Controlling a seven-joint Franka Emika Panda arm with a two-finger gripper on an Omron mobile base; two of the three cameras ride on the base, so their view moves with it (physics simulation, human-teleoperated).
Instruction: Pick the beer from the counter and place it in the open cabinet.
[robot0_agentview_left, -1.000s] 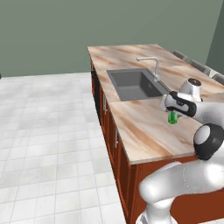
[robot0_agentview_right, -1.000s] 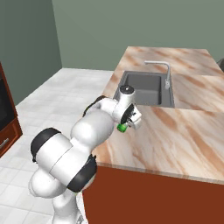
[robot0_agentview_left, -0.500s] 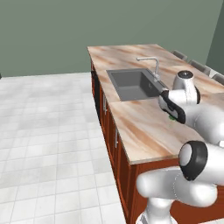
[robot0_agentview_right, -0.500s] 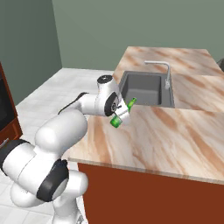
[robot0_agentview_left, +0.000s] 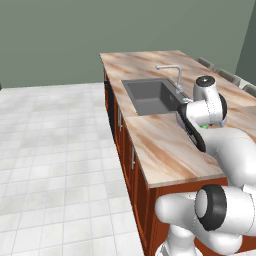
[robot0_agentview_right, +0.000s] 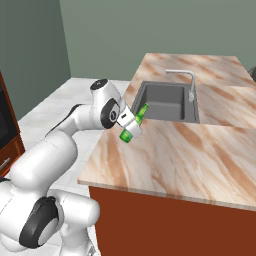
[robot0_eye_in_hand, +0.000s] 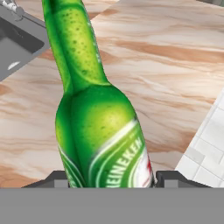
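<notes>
beer (robot0_agentview_right: 133, 125) grasped in the gripper (robot0_agentview_right: 128, 126), lifted off the counter (robot0_agentview_right: 200, 150) and tilted, neck toward the sink (robot0_agentview_right: 162, 101). faucet (robot0_agentview_right: 184, 81) behind the sink, well apart from the bottle. white tiled floor (robot0_agentview_left: 55, 160) beside the counter. compared with a second ago: bottle raised from the top, arm swung across.

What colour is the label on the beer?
Green with white lettering, on the beer; hand view shows it best.

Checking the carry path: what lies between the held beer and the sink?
Bare counter between beer and sink, in the right base view.
</notes>
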